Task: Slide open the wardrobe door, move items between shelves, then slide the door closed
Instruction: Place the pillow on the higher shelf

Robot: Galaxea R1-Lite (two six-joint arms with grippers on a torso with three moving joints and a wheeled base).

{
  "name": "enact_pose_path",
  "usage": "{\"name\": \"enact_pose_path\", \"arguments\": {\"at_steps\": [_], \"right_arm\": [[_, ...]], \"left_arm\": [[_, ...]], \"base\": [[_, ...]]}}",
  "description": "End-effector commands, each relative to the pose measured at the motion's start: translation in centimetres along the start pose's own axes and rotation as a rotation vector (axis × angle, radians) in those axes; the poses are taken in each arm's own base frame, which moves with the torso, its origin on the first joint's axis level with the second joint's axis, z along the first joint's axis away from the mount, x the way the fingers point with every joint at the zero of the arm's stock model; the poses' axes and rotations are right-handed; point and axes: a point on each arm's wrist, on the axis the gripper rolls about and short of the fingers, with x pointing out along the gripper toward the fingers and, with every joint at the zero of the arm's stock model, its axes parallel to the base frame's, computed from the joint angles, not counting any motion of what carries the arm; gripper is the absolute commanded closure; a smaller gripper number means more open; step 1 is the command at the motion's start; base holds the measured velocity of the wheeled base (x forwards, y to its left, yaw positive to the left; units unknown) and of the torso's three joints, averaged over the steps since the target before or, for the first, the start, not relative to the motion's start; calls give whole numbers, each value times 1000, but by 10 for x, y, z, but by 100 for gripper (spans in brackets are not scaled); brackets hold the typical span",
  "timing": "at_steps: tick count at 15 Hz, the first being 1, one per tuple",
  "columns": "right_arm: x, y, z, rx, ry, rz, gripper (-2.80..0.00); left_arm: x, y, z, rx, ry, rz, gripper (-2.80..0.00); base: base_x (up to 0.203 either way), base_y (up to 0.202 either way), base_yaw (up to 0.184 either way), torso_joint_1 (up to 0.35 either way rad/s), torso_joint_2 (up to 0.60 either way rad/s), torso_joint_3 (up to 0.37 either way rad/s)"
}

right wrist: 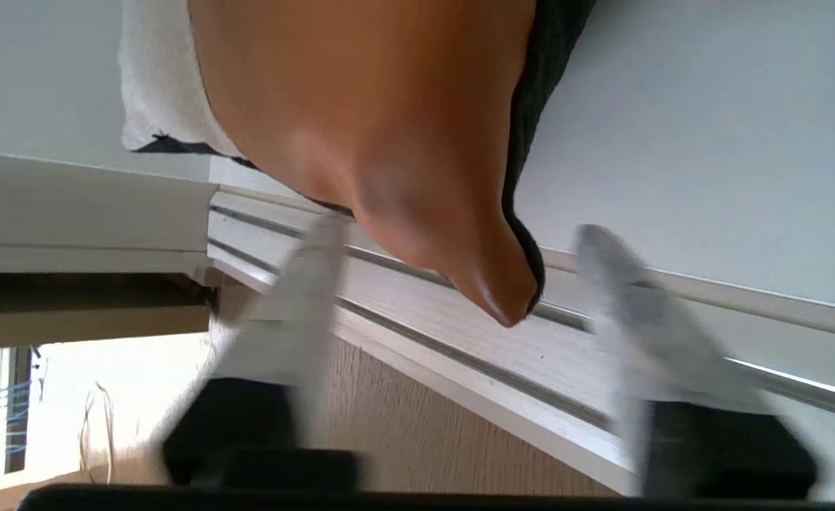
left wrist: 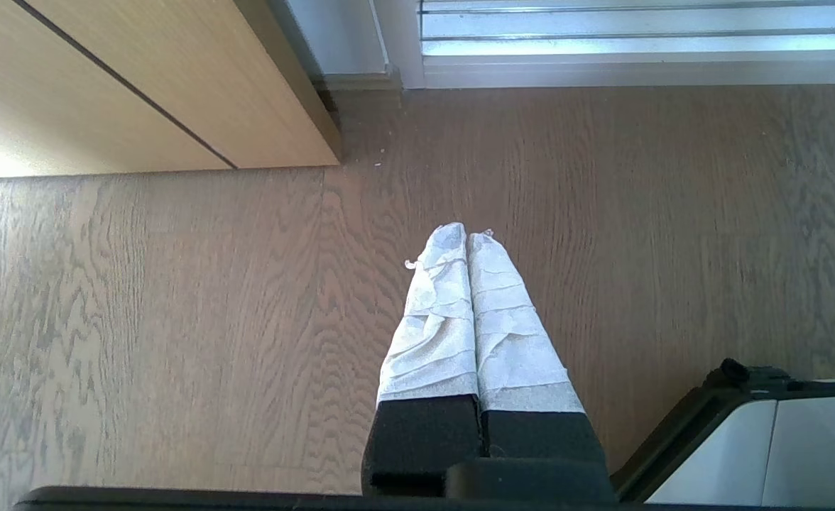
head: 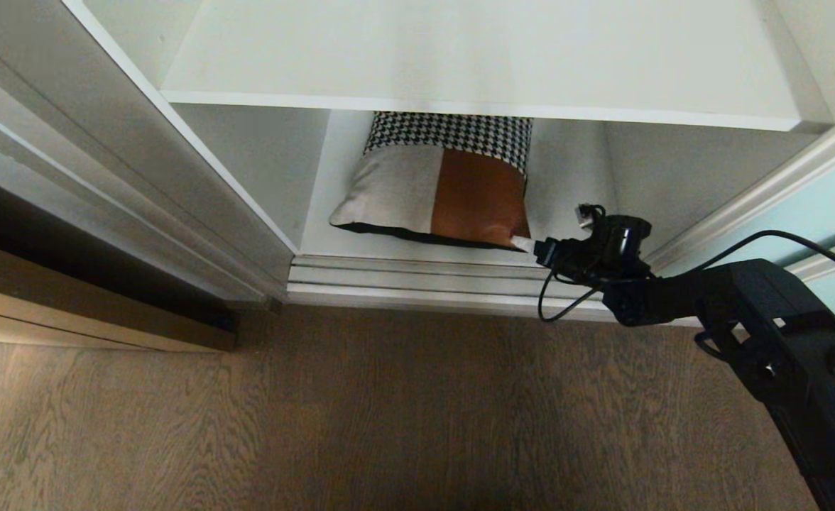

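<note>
**Right gripper at the cushion's near corner, jaws apart**

While the sliding wardrobe door (head: 808,206) stands pushed off to the right, showing only a strip of its pale blue-green glass and silver frame, the wardrobe's white interior lies open ahead. The patchwork cushion (head: 437,190) lies flat on the lower shelf (head: 574,184), its houndstooth panel toward the back and partly hidden under the front edge of the upper shelf (head: 474,50), its off-white and rust-orange panels toward the front, a black edge showing beneath. It sits in the middle of the opening, its front edge just behind the silver floor track (head: 417,273).

The right gripper (head: 525,244) reaches in low from the right, over the track, and its white-wrapped tip meets the cushion's near right corner. In the right wrist view the gripper (right wrist: 453,238) has its two wrapped fingers (right wrist: 311,284) spread apart, blurred, with the pointed orange corner of the cushion (right wrist: 389,121) hanging between them; neither finger is pressed against the fabric, so the jaws are parted and not clamped.

The left gripper (left wrist: 466,238) does not appear in the head view. Its own camera shows its white-wrapped fingers (left wrist: 435,312) pressed together with nothing between them, hanging over the grey-brown wood-grain floor (left wrist: 176,319), well apart from the track. A tan wooden panel (left wrist: 140,85) stands off to one side of it.
</note>
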Motion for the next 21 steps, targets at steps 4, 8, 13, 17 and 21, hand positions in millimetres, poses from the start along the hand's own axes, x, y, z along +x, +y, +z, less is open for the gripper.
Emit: {"name": "enact_pose_path", "arguments": {"at_steps": [4, 8, 13, 17, 21], "right_arm": [[0, -5, -4, -5, -12, 13, 0], [1, -7, -8, 1, 2, 20, 0], [-6, -5, -9, 38, 24, -14, 0], [-51, -9, -2, 103, 91, -121, 0], [-92, -16, 10, 124, 70, -191, 0]], "left_arm": [[0, 0, 0, 1, 0, 0, 0], [0, 0, 0, 1, 0, 0, 0], [0, 0, 0, 1, 0, 0, 0], [0, 0, 0, 1, 0, 0, 0], [0, 0, 0, 1, 0, 0, 0]], "base": [[0, 0, 0, 0, 0, 0], [0, 0, 0, 0, 0, 0], [0, 0, 0, 0, 0, 0], [0, 0, 0, 0, 0, 0], [0, 0, 0, 0, 0, 0]]}}
